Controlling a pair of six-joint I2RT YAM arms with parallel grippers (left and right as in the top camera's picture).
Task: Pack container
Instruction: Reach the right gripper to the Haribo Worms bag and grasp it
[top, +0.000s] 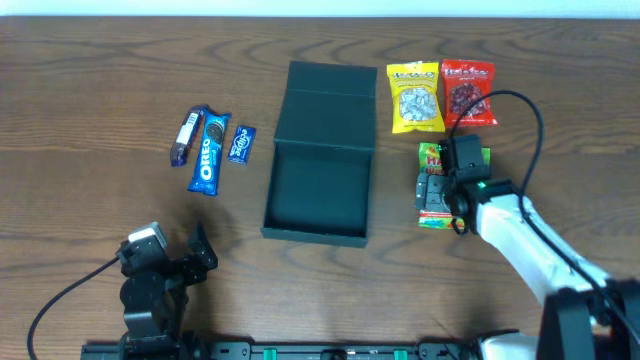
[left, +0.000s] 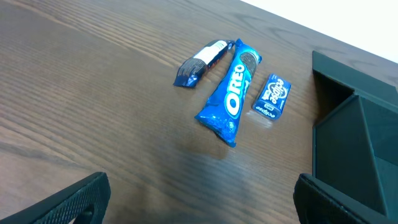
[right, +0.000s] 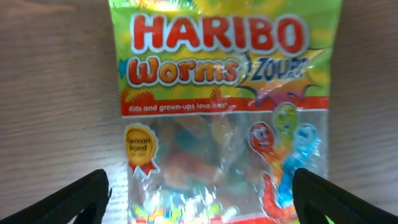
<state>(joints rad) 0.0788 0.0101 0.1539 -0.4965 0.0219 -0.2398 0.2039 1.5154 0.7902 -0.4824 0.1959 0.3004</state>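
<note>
The dark green container lies open mid-table, its flap lid folded back; its corner shows in the left wrist view. My right gripper is open, low over a green Haribo Worms bag, fingers straddling the bag. A yellow snack bag and a red one lie beyond it. Left of the container lie an Oreo pack, a small blue bar and a dark blue-white bar. My left gripper is open and empty above bare table at the front left.
The wooden table ends at its far edge near the top of the overhead view. A black cable loops from the right arm beside the red bag.
</note>
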